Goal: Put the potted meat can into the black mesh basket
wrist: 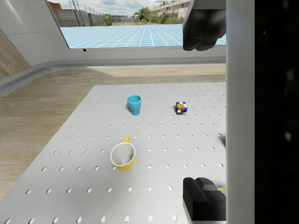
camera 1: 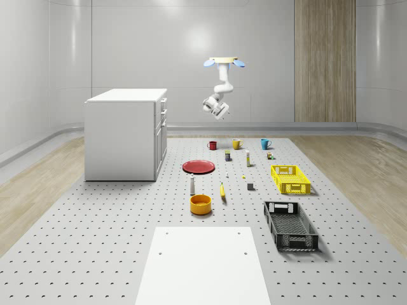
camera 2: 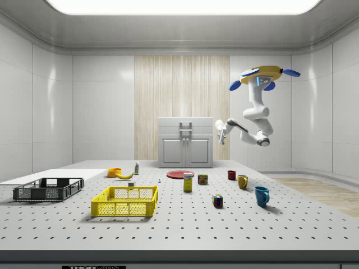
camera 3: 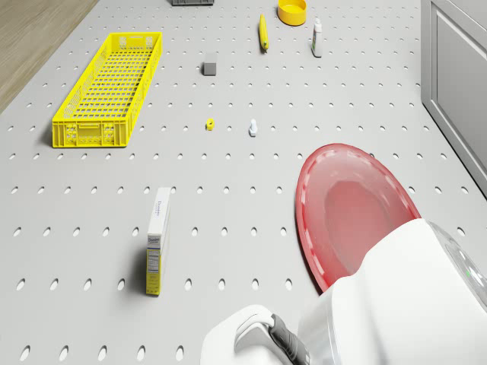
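- Potted meat can [camera 1: 227, 155] [camera 2: 202, 179]: stands upright on the perforated table [camera 1: 95, 241], just above the middle of the whole-scene view. It is just right of centre in the side view, close beside a white-and-yellow box [camera 2: 188, 182] [camera 3: 157, 251].
- Black mesh basket [camera 1: 289, 225] [camera 2: 47, 189]: lies in the lower right of the whole-scene view and at the side view's left edge, well apart from the can. Nothing can be seen inside it.
- Yellow basket [camera 1: 290, 178] [camera 2: 125, 201] [camera 3: 106, 87]: sits between the can and the black basket.
- Gripper [camera 1: 213, 108] [camera 2: 220, 130] [wrist: 203, 116]: hangs in the air well above the table. In the wrist view its two dark fingers [wrist: 203, 28] are spread wide, with nothing between them.
- Drone [camera 1: 224, 62] [camera 2: 262, 75]: hovers high over the far end of the table, in the upper right of the side view, above the row of mugs.
- Neighbouring objects: red plate [camera 1: 198, 166] [camera 3: 350, 213], yellow mug [camera 1: 236, 143] [wrist: 123, 156], blue cup [camera 1: 265, 143] [wrist: 134, 104] and colour cube [camera 2: 217, 200] [wrist: 181, 108].
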You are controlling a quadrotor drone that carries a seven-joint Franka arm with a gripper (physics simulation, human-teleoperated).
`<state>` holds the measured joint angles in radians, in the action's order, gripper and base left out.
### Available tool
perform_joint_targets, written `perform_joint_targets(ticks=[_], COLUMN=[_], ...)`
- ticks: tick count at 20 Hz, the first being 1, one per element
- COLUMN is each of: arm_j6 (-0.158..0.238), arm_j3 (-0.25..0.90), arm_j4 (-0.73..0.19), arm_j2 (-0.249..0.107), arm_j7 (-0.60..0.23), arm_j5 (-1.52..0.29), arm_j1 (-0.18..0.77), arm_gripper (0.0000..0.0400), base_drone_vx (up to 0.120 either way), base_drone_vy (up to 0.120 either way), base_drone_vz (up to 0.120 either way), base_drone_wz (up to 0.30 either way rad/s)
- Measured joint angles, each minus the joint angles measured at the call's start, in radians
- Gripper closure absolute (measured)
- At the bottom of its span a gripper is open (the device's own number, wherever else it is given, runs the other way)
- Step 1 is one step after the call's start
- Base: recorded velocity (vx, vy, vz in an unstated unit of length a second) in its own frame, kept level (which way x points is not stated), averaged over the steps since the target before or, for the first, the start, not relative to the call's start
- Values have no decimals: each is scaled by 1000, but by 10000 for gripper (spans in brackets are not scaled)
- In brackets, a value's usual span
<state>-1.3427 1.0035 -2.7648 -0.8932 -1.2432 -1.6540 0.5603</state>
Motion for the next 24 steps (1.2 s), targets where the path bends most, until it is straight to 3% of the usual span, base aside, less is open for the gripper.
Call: perform_joint_targets(ticks=[5,10,20,24], arm_j6=[109,165,169,155], arm_j3=[136,202,254,265], arm_j4=[-100,-125,-131,-130], arm_j2=[-61,-110,-179,-202], arm_j7=[-166,-254,-323,-336], arm_j5=[-234,-311,-326,-317], arm_j1=[236,371,469,485], arm_gripper=[0,0,0,0], base_drone_vx=[120,120,120,120], base_drone_vy=[-32,-56,0,70], base_drone_vz=[-120,-104,-104,-10], base_drone_wz=[0,0,0,0])
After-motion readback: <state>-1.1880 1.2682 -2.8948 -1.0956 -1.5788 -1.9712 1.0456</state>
